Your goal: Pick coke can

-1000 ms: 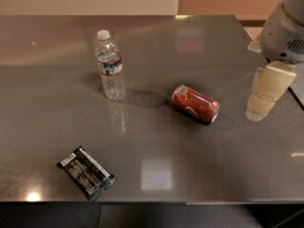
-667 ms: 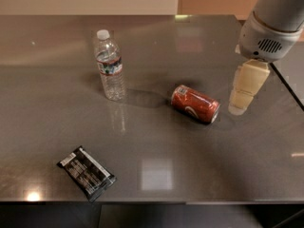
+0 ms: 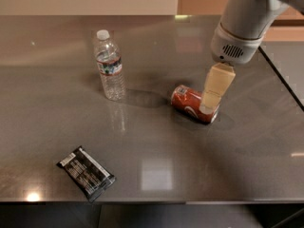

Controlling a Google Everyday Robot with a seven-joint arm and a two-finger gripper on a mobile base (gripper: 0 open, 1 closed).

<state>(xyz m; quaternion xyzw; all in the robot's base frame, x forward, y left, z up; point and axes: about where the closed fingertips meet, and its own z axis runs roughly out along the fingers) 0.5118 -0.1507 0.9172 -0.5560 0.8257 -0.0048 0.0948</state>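
The coke can [image 3: 189,102] is red with white script and lies on its side on the dark table [image 3: 152,141], right of the middle. My gripper [image 3: 210,103] hangs from the grey arm at the upper right. Its cream fingers [image 3: 216,84] point down over the can's right end and cover part of it.
A clear plastic water bottle [image 3: 109,64] stands upright to the left of the can. A black snack packet [image 3: 86,173] lies near the table's front left edge. The table's right edge [image 3: 285,80] runs close behind the arm.
My gripper has moved left from beside the can's right end to over that end. The can, bottle and packet have not moved.
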